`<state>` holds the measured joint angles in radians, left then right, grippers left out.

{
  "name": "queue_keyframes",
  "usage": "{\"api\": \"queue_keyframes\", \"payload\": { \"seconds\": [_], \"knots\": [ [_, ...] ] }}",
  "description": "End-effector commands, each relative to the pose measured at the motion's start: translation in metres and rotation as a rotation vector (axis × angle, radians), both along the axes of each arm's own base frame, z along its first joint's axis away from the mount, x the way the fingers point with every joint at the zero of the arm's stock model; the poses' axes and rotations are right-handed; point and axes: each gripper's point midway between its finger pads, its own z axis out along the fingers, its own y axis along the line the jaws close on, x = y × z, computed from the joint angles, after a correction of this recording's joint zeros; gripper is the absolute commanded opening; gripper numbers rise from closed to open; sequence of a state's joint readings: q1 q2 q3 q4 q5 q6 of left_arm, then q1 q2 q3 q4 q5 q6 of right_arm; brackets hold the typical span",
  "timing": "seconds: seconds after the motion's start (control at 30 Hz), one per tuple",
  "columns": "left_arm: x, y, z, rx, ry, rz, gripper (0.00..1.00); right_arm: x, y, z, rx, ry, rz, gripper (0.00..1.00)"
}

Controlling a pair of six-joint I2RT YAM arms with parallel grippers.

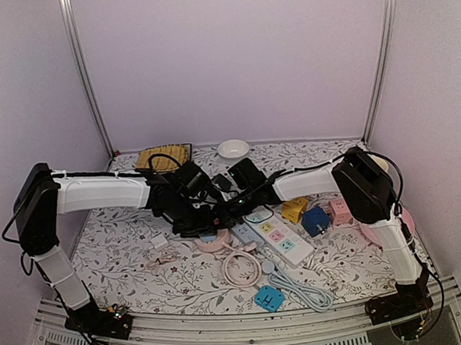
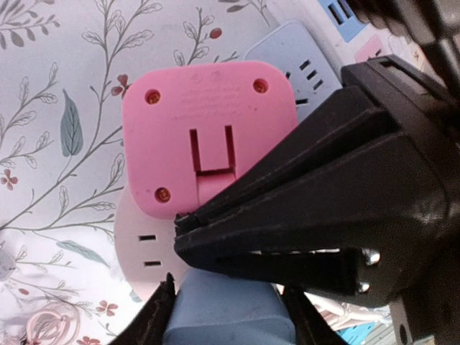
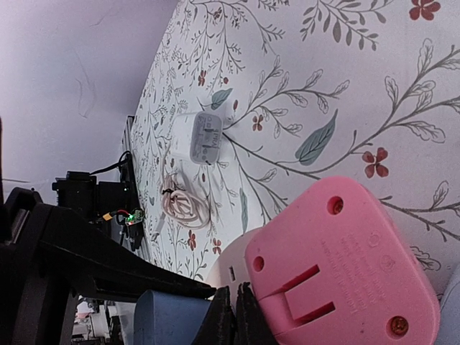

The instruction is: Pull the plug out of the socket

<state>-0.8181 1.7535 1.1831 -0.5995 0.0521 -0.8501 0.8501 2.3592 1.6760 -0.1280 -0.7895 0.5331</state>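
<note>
Pink plug (image 2: 208, 136) at centre touches the clenched right gripper (image 2: 180, 233); the left gripper (image 2: 226, 302) clamps the blue block (image 2: 230, 327) below, probably as an anchor.

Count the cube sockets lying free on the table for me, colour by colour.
yellow cube: 1
blue cube: 1
pink cube: 1
turquoise cube: 1
Total: 4
</note>
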Motion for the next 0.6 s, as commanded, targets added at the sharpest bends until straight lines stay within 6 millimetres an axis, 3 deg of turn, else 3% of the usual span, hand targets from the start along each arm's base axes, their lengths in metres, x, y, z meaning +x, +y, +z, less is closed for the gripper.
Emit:
{"api": "queue_keyframes", "payload": {
  "seconds": [0.0, 0.13, 0.3, 0.4, 0.57],
  "knots": [
    [0.027, 0.003, 0.024, -0.081, -0.081, 0.069, 0.19, -0.023, -0.051, -0.095, -0.338, 0.127, -0.067, 0.07],
    [0.029, 0.007, 0.028, -0.043, -0.096, 0.058, 0.19, -0.024, -0.055, -0.099, -0.356, 0.128, -0.069, 0.07],
    [0.03, 0.015, 0.039, 0.128, -0.187, 0.018, 0.18, -0.024, -0.054, -0.101, -0.362, 0.128, -0.064, 0.07],
    [0.027, 0.008, 0.046, 0.189, -0.236, -0.017, 0.18, -0.021, -0.054, -0.1, -0.365, 0.122, -0.064, 0.07],
    [0.022, -0.001, 0.041, 0.227, -0.242, -0.037, 0.18, -0.019, -0.053, -0.101, -0.372, 0.117, -0.062, 0.07]
  ]
}}
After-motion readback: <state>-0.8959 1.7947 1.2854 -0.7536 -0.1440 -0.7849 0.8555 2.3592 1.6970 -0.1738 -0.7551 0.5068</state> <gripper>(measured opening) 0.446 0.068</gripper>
